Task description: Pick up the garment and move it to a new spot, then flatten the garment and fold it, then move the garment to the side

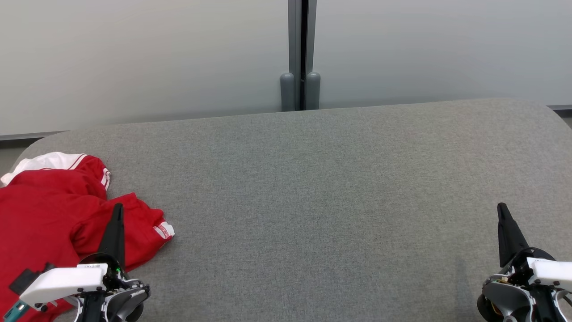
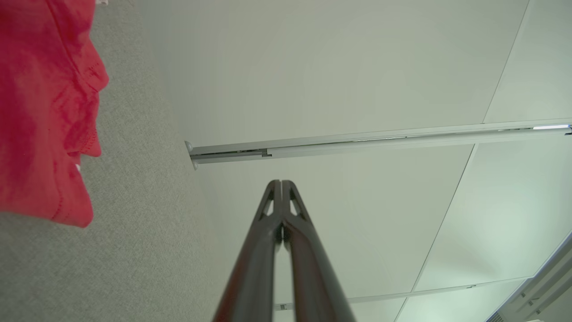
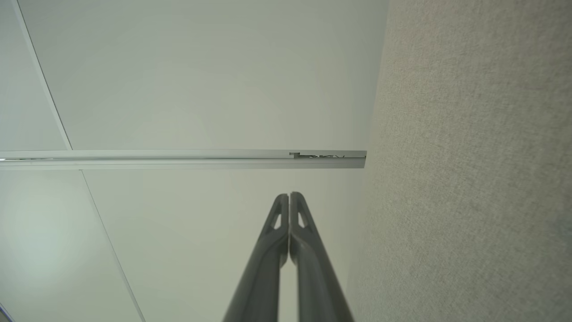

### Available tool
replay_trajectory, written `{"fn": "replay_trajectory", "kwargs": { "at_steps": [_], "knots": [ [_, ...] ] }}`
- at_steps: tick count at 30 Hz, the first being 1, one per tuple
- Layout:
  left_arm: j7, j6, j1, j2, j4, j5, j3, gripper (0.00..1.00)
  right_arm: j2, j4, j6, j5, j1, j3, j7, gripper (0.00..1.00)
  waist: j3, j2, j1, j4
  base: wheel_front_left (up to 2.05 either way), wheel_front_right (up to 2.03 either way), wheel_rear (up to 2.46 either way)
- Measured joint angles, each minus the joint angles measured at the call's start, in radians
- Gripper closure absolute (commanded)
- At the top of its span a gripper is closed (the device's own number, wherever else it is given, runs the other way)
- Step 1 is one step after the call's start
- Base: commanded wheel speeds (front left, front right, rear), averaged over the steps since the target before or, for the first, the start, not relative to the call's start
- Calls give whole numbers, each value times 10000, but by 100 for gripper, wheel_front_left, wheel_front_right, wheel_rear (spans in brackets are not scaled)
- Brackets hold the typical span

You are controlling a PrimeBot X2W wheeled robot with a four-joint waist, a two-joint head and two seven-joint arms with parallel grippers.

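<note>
At near-left corner of grey cloth surface (image 1: 313,192): red garment (image 1: 40,214) with white trim, crumpled, not yet flattened. Over its right edge in head view: left gripper (image 1: 117,208), fingers pressed together, nothing held, clear of cloth in wrist view. At near right, well apart: right gripper (image 1: 502,206), likewise closed, empty, above bare surface. Far side: pale wall panels (image 1: 134,58).

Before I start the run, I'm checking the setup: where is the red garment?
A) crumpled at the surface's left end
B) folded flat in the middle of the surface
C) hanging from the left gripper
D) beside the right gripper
A: the red garment lies crumpled on the left end of the grey surface, and the left gripper is shut with nothing between its fingers.
</note>
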Motion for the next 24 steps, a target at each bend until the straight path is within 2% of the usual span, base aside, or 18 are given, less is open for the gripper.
{"fn": "replay_trajectory", "kwargs": {
  "at_steps": [3,4,14,24],
  "knots": [
    [0,0,0,0,0,0,0,100,0,0,0,0,0,0,0,100,0,0,0,0,0,0,0],
    [0,0,0,0,0,0,0,0,0,0,0,0,0,0,0,0,0,0,0,0,0,0,0],
    [-217,59,537,-184,326,23,-88,0,150,291,-4,-56,437,75,-192,0,9,0,0,-5,0,0,0],
    [-746,58,537,-171,4,487,29,0,148,-13,-4,-1281,418,109,-723,0,22,0,0,-17,0,0,0]
  ]
}}
